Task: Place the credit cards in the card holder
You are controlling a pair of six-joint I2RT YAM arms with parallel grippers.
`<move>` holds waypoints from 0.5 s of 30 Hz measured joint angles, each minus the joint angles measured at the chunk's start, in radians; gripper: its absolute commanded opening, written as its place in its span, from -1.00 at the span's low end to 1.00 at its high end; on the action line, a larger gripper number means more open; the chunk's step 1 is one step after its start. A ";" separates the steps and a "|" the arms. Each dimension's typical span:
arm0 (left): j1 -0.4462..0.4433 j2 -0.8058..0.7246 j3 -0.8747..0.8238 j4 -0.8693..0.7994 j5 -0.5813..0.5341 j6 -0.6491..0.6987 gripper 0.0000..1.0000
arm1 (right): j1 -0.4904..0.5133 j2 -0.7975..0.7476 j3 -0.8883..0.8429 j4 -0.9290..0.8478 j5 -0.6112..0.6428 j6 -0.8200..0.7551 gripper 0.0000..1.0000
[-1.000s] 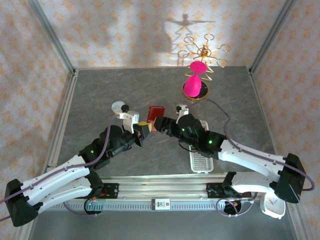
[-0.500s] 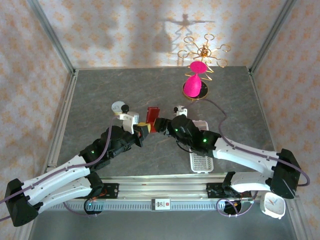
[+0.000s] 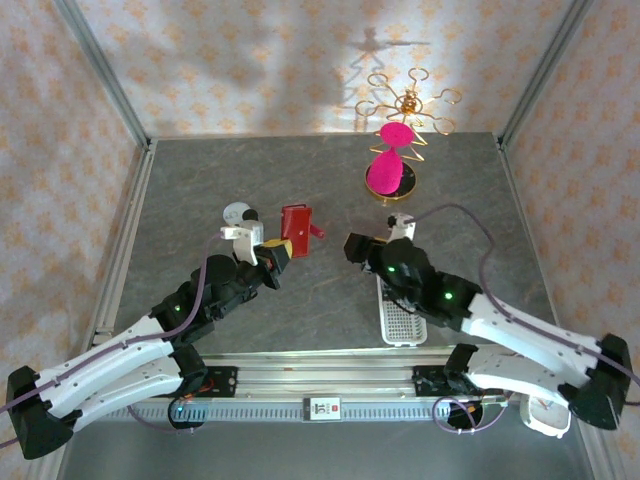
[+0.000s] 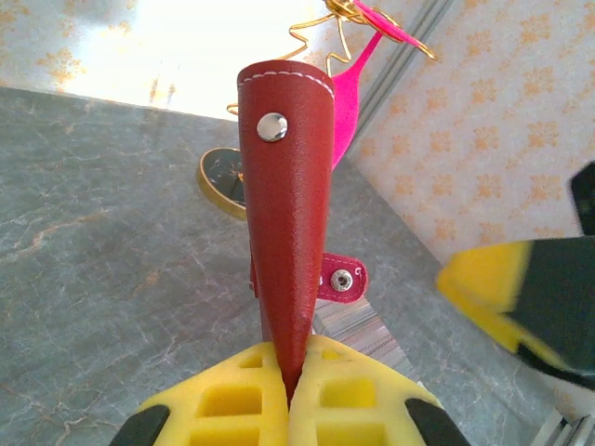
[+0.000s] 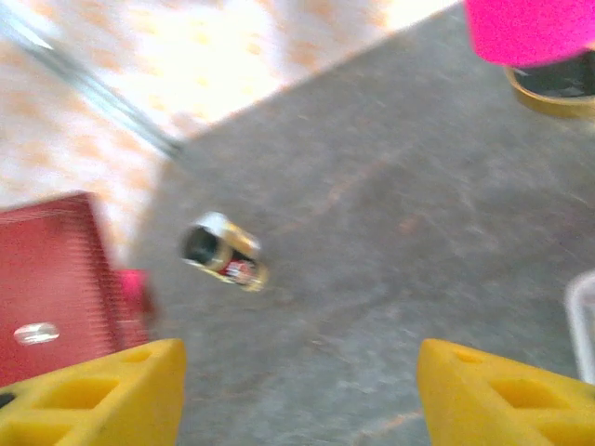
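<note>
2 arms [image 3: 120,345] [image 3: 520,325] inward: left jaws pinch card holder [image 4: 284,186] (unsnapped); right jaws apart.

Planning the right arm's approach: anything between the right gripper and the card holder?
Nothing visible. The card holder is pinched in the shut left gripper. The open right gripper sits to its right, with only bare table showing in the gap between them.

Open table [image 3: 190,190] left (card holder [image 3: 295,219], pink ornament [image 3: 386,172] ahead).
</note>
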 measured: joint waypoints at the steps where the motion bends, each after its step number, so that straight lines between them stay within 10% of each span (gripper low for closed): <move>1: 0.000 0.002 0.001 0.000 0.003 -0.014 -1.00 | -0.005 -0.033 -0.014 0.032 -0.035 -0.011 0.43; 15: 0.000 0.010 -0.003 0.083 0.148 -0.155 -1.00 | -0.034 0.102 0.006 0.124 -0.215 -0.045 0.09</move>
